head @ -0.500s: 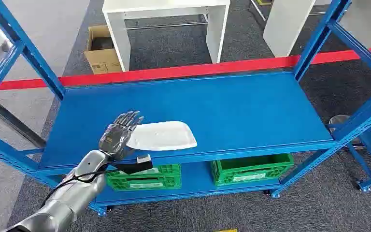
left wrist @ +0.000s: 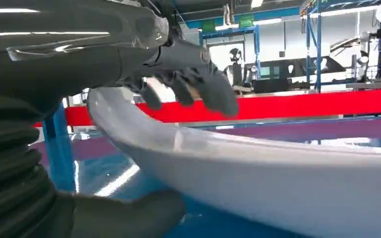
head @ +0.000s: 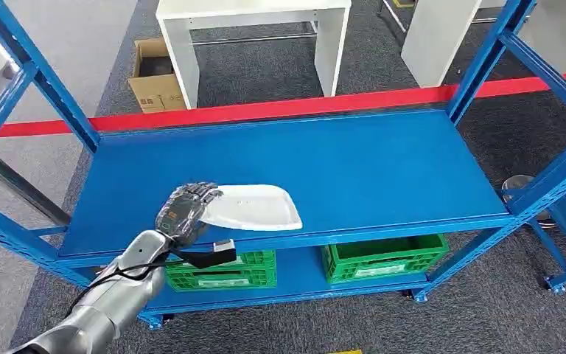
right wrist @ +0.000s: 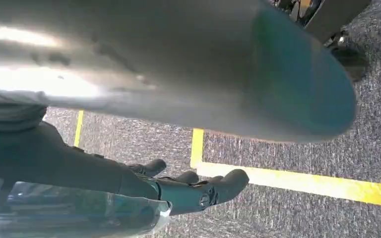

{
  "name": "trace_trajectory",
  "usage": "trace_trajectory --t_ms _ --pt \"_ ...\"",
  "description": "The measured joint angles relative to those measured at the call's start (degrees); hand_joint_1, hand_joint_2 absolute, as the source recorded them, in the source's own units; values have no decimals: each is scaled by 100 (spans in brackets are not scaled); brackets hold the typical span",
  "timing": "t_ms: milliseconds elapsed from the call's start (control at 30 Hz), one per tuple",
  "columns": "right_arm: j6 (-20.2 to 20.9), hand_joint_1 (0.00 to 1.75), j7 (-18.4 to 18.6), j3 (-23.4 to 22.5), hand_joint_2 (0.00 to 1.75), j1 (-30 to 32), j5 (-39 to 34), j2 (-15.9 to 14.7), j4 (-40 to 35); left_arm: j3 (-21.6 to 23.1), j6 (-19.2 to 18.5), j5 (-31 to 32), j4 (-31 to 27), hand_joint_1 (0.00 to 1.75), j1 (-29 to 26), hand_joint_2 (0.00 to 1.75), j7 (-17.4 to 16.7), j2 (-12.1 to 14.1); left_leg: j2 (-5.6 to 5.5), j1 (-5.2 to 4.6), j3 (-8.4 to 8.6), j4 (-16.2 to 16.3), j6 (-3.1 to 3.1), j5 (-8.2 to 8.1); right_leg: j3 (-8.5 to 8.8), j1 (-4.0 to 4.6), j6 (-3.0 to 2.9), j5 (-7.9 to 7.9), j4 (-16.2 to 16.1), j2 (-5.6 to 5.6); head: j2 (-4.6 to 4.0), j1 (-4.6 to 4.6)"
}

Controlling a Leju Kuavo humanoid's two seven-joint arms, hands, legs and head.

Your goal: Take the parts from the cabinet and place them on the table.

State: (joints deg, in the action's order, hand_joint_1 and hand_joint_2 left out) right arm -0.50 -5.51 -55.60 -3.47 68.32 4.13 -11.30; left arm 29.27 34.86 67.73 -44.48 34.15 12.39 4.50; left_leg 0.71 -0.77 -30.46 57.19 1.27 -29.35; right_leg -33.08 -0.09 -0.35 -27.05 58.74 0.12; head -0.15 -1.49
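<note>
1. Right now we see our silver left hand (head: 184, 210) at the near-left end of the flat white plastic tray-shaped part (head: 254, 207), which lies on the blue metal upper shelf (head: 383, 162) of the cabinet, close to its front edge.
2. From the left wrist view, the dark fingers (left wrist: 213, 91) curl over the part's raised rim and the grey thumb (left wrist: 129, 218) sits under it. We judge the hand is closing on the rim, but whether the pinch is firm we cannot tell.
3. Risk one: the hold is only at one end. If we lift from there, the long free end can sag or swing and the smooth rim can slide out of the fingers.
4. Risk two: the part sits near the shelf's front lip. A pull with a loose hold could drag it over the edge, down toward the green plastic crates (head: 383, 258) on the lower shelf or the grey carpet.
5. Risk three: the blue upright posts (head: 486, 59) frame the opening. A wide swing on the way out could knock the part against one.
6. Our right hand (right wrist: 188, 191) hangs low over grey carpet with a yellow floor line (right wrist: 297, 181), fingers loosely apart and holding nothing, so it offers no support if the part tips.
7. The white table (head: 254, 29) stands beyond the red barrier band (head: 280, 109), so a weak hold would have to last through the carry.
</note>
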Motion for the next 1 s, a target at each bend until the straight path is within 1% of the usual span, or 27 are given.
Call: trace_trajectory --t_ms 200,833,900,1000 --pt "0 0 2 0 0 1 -22 4 0 13 -122 0 -20 175 3 175 2 -24 1 0 -1 0 0 0 -1 0 0 0 0 0 0 -2" --pt "4 0 -46 -2 0 3 -31 20 0 26 -159 37 -116 175 -49 175 -13 13 0 0 -4 0 0 0 -2 0 0 0 0 0 0 0" --pt "4 0 -61 -2 0 3 -31 17 0 -7 -162 -143 -179 175 -91 175 24 24 0 0 -4 0 0 0 -2 0 0 0 0 0 0 -2" --pt "4 0 -77 -4 0 2 -24 17 0 -92 -159 -495 -354 175 -181 175 199 61 0 0 -5 0 0 0 -2 0 0 0 1 0 0 0"
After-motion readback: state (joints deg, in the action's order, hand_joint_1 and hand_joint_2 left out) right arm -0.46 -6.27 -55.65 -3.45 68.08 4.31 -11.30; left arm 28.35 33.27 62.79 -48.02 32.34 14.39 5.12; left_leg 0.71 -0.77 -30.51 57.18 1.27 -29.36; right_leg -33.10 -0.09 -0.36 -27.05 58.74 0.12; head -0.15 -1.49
